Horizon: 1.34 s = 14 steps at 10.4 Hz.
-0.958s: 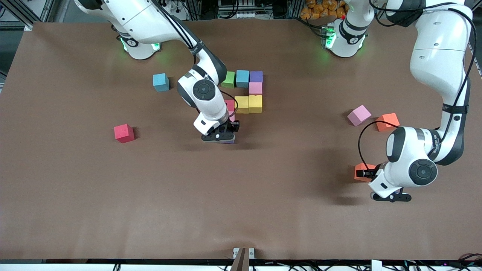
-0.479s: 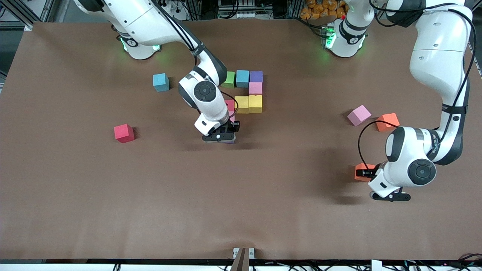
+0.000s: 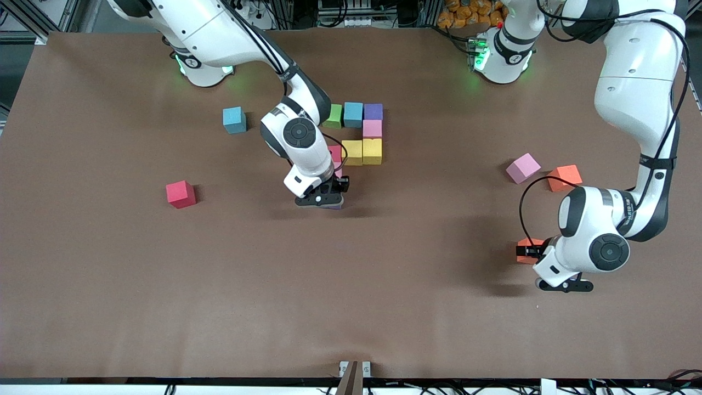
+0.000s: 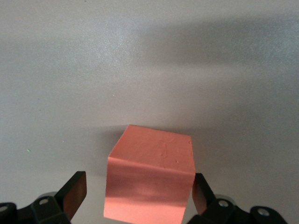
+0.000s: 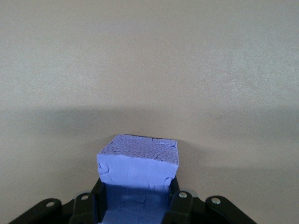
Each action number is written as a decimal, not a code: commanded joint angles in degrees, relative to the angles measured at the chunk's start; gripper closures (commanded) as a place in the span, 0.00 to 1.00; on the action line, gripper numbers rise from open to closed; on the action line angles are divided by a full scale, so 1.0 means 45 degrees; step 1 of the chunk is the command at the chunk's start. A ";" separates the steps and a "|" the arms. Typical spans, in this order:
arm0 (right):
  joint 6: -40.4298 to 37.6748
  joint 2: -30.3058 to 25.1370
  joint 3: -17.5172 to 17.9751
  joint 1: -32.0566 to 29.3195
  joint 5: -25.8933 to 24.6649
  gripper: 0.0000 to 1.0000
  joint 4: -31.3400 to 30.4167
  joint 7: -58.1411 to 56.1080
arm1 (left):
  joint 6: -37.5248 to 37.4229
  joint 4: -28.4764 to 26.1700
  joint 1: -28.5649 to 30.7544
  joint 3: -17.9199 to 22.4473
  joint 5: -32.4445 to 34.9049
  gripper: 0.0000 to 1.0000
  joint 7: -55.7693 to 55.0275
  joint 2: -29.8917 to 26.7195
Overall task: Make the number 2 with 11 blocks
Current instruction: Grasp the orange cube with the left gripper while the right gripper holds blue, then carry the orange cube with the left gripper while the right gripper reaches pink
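My right jaws (image 3: pixel 327 201) clench one purple block (image 5: pixel 138 163); left jaws (image 4: pixel 138 198) released, straddling one of two orange blocks (image 4: pixel 152 175), lower right.

Both glossy white, rounded arms carry dark grey round joint caps and black bands. Green lights glow at each base. A thin black cable loops at each wrist toward a black gripper with screw heads.

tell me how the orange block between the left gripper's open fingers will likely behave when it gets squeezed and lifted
The orange block looks like matte foam, so it will probably be light and give slightly under the left gripper. Its dull surface should grip rather than slip. Flat faces and square edges suggest it won't roll, though it sits off-centre between the fingers and may twist a little.
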 commanded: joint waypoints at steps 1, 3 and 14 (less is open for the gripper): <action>-0.0001 0.0147 -0.0162 0.0189 -0.0201 0.49 0.0195 0.0253 | 0.0193 -0.0110 0.0068 -0.0055 0.0123 0.01 0.0134 -0.0026; -0.0040 0.0147 -0.0162 0.0208 -0.0182 0.49 0.0156 0.0253 | 0.0193 -0.0091 0.0029 -0.0055 0.0104 0.19 0.0036 -0.0025; -0.0216 -0.0029 -0.0142 0.0247 -0.0124 0.49 -0.0079 0.0272 | 0.0193 -0.0032 -0.0107 -0.0191 -0.0383 0.58 -0.1111 -0.0103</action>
